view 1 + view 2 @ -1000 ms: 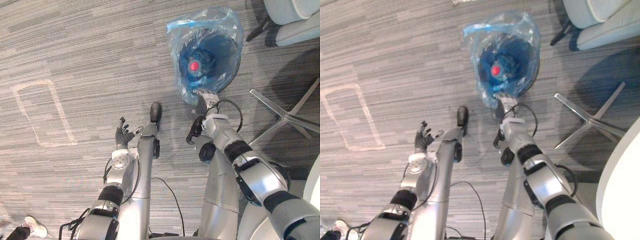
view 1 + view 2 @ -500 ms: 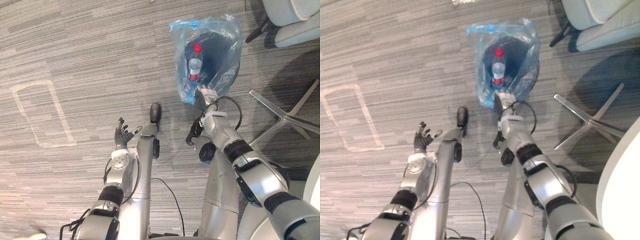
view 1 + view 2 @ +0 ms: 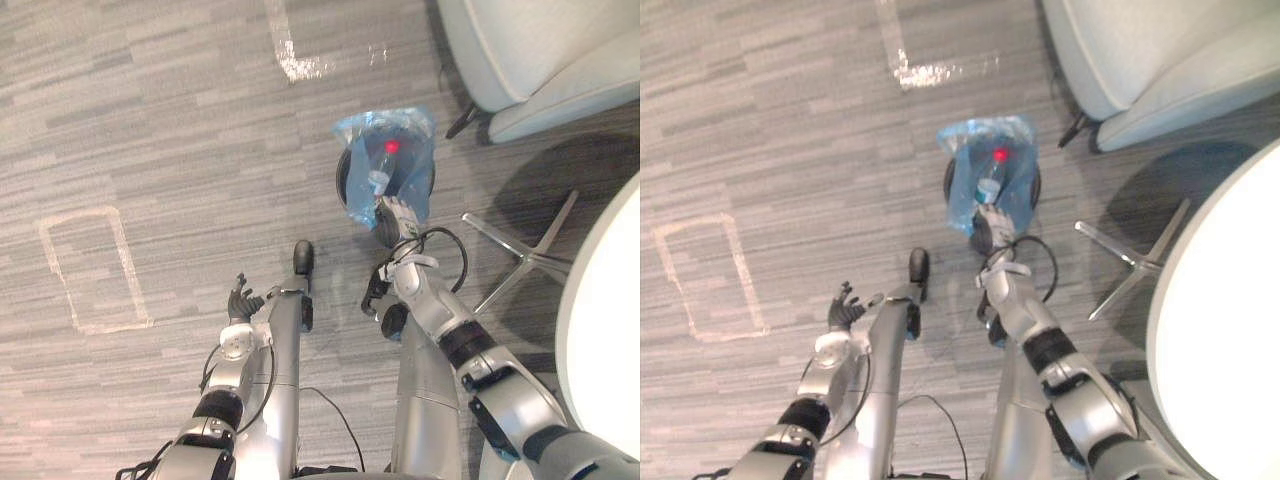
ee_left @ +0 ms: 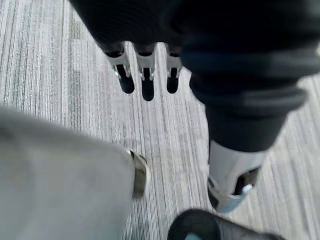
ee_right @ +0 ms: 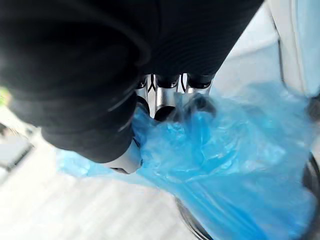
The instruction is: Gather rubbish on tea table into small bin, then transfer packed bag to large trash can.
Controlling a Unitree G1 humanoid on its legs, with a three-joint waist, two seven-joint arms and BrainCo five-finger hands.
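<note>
Lower left: left hand (image 3: 241, 301) idle over grey striped carpet (image 3: 150, 120), fingers loosely spread, empty. Centre: right hand (image 3: 392, 212) clenched on crinkled blue plastic bag (image 3: 402, 132), probably to lift it from round black bin (image 3: 951, 180). Red-capped clear bottle (image 3: 380, 172) inside.

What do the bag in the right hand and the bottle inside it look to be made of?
Blue bag: thin translucent plastic film, glossy and creased where the right hand bunches it. Bottle: probably clear plastic with a red cap, seen through the film.
</note>
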